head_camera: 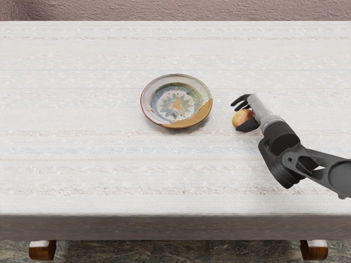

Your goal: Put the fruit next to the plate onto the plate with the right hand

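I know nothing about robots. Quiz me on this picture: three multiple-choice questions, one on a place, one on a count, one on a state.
1. Where is the small round yellow-red fruit relative to the round glazed ceramic plate?
A. On it.
B. Right of it, on the pale cloth-covered table, at the robot's black right hand.
C. Left of it.

2. How many robot arms show?
A. None.
B. One.
C. Two.

3. The plate is:
A. upright, with no fruit on it.
B. upside down.
C. holding the fruit.

Answers:
1 B, the fruit lies beside the plate, by the hand.
2 B, only the arm from the right edge shows.
3 A, its patterned face is bare.
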### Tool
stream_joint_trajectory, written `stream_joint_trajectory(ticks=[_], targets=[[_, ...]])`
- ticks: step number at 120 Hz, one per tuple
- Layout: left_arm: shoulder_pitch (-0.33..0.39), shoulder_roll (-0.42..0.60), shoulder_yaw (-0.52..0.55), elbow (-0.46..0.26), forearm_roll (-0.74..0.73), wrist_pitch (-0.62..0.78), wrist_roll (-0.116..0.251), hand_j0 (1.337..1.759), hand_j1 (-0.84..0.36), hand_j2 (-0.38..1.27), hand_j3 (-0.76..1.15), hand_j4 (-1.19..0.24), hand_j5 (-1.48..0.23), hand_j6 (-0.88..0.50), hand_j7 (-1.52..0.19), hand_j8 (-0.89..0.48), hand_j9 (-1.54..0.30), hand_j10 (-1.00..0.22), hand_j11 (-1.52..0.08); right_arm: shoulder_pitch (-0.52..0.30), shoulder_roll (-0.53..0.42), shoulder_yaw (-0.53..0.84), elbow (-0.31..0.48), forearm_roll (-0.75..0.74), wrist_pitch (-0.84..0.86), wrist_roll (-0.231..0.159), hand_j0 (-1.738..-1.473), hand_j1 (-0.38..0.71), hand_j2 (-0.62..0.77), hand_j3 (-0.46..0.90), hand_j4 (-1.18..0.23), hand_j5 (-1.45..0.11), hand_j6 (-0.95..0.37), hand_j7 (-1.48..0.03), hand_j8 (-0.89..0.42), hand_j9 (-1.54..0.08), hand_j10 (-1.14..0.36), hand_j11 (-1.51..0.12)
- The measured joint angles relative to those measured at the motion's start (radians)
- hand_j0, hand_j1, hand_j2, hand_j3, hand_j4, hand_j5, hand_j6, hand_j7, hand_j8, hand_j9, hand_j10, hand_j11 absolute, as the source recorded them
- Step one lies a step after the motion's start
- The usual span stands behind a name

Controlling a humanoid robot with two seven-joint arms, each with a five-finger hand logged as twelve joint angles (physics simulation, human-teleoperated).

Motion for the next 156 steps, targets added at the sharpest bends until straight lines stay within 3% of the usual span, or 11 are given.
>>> stream_joint_trajectory(ticks=[28,51,112,156], targets=[[-0.001,0.0,0.0,0.0,0.0,0.0,0.0,1.658,0.34,0.0,0.0,-0.01,-0.01,-0.01,-0.01,-0.01,-0.01,-0.01,-0.01,0.008,-0.001,0.009,0.004,0.01,-0.001,-0.004,-1.655,0.22,0.17,0.0,-0.56,-0.78,-0.58,-0.76,-0.31,-0.77,-0.3,-0.77],[0.0,0.0,0.0,0.0,0.0,0.0,0.0,1.658,0.34,0.0,0.0,-0.01,-0.01,-0.01,-0.01,-0.01,-0.01,-0.01,-0.01,0.016,-0.004,0.017,0.009,0.017,-0.002,-0.006,-1.656,0.22,0.23,0.0,-0.58,-0.8,-0.59,-0.77,-0.32,-0.78,-0.32,-0.79],[0.0,0.0,0.0,0.0,0.0,0.0,0.0,1.658,0.34,0.0,0.0,-0.01,-0.01,-0.01,-0.01,-0.01,-0.01,-0.01,-0.01,0.08,0.003,0.022,0.042,0.068,-0.002,-0.033,-1.657,0.21,0.23,0.0,-0.59,-0.8,-0.6,-0.78,-0.33,-0.78,-0.32,-0.79],[0.0,0.0,0.0,0.0,0.0,0.0,0.0,1.658,0.34,0.0,0.0,-0.01,-0.01,-0.01,-0.01,-0.01,-0.01,-0.01,-0.01,0.13,0.026,0.031,0.084,0.075,-0.002,-0.095,-1.657,0.21,0.23,0.0,-0.58,-0.79,-0.59,-0.77,-0.34,-0.77,-0.33,-0.78]])
